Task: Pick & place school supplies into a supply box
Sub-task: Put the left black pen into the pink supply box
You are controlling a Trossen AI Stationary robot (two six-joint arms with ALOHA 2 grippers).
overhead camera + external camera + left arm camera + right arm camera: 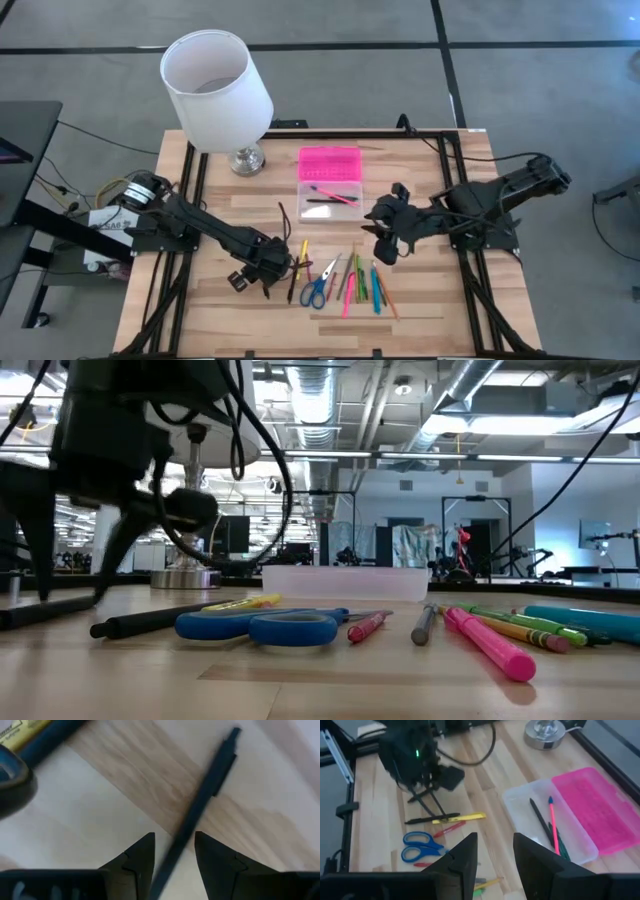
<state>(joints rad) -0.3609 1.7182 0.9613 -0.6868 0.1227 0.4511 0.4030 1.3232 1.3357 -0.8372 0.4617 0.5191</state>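
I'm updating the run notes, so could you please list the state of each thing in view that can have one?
Supply box: open, pink lid folded back, a few pens inside.
Black pen: lying on the table, between the left gripper's fingers, not yet clamped.
Left gripper: open, down at the table.
Right gripper: open, empty, raised above the table.
Scissors: lying flat on the table.
Lamp: upright.

Robotics lab; exposed ceiling ducts [480, 400]; distant rigs [470, 540]
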